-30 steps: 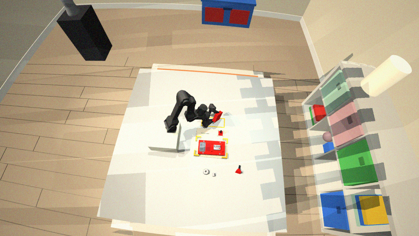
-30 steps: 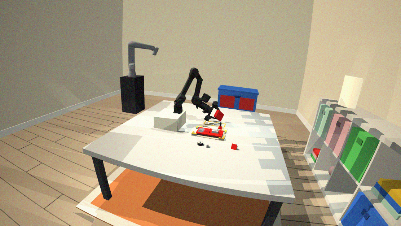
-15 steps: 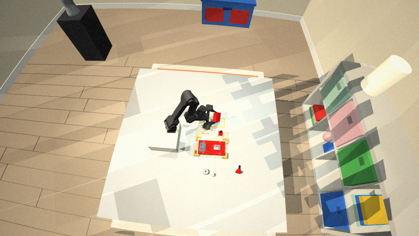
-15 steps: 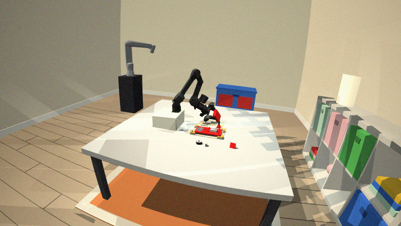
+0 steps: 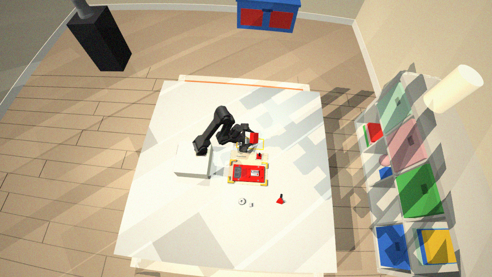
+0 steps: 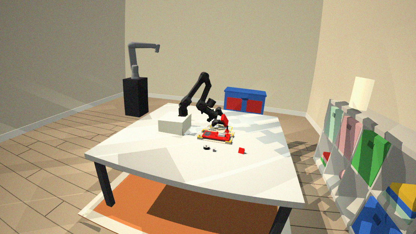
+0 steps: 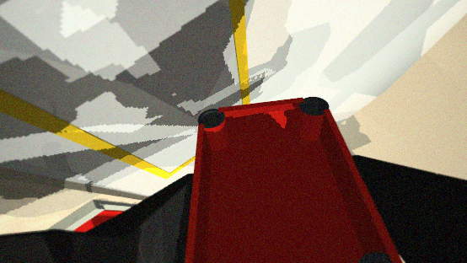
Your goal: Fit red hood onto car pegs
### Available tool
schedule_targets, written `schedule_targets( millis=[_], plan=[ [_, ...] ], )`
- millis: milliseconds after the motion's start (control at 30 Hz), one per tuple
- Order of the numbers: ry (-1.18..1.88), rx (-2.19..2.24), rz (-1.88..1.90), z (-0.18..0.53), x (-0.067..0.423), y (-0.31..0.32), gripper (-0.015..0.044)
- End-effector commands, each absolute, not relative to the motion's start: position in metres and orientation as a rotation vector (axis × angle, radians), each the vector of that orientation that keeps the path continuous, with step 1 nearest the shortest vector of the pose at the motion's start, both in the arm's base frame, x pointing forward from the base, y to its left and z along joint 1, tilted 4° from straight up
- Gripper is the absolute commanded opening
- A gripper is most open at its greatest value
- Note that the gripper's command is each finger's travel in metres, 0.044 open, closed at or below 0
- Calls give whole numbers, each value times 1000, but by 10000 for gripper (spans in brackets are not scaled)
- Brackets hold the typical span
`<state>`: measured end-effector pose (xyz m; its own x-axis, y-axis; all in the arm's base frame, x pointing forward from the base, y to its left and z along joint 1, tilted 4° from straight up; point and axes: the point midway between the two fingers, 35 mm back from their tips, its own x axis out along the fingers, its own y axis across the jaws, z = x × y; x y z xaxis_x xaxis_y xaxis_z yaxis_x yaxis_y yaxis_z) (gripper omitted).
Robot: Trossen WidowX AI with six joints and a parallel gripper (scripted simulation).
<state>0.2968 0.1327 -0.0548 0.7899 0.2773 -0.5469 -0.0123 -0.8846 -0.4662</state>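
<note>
End effector clamped on red hood, held tilted above bench, just behind car in jig; 3 corner holes visible.

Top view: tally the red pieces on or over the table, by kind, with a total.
hood, gripped and off the table: 1
chassis, in the jig: 1
small red part with black knob, one behind the chassis, one in front: 2
Total: 4
</note>
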Motion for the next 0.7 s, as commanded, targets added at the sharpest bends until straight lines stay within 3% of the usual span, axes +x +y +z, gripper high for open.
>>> schedule_targets(
  millis=[0,333,667],
  plan=[
    [-201,-2530,871,-55,297,133,184],
    [-201,-2530,871,-55,297,133,440],
    [-238,-2601,877,-35,293,134,440]
  ],
)
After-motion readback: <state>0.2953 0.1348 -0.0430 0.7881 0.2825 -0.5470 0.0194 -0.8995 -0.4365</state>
